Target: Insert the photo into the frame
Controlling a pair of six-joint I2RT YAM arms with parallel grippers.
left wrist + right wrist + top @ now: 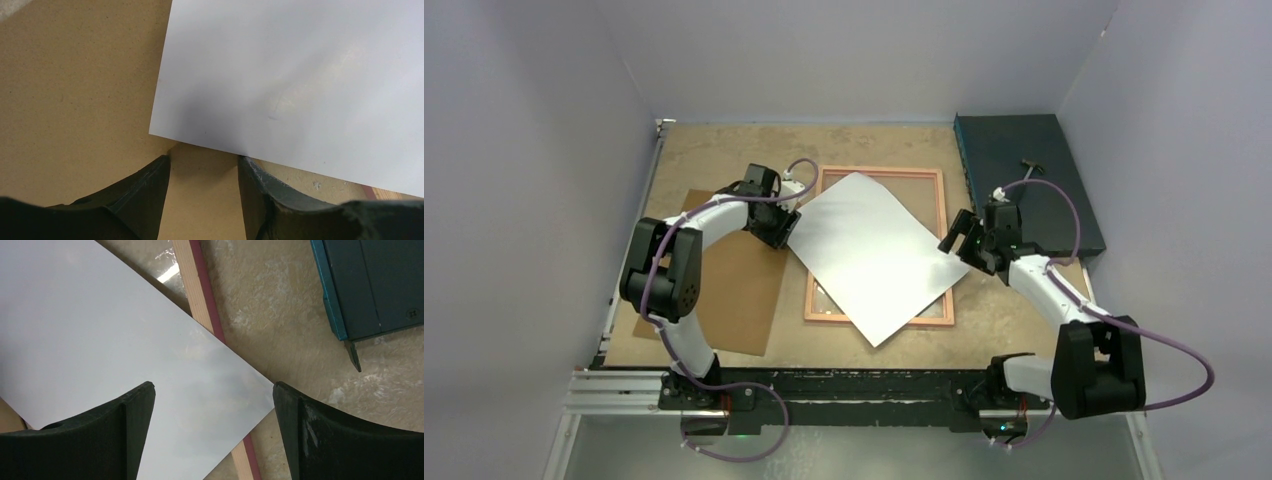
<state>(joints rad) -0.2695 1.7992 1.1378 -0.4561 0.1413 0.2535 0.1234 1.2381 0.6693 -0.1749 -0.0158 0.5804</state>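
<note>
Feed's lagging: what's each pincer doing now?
Left pincer: open, holding nothing, at the edge of the photo.
Right pincer: open, holding nothing, over a corner of the photo.

table: tan, mottled top | middle, ahead of me: frame lying flat | on my left: brown board flat, near frame, not touching | far corner on my right: dark teal box, apart from frame

Left of the right claw, much of the frame is hidden under the photo, its printed side unseen.
</note>
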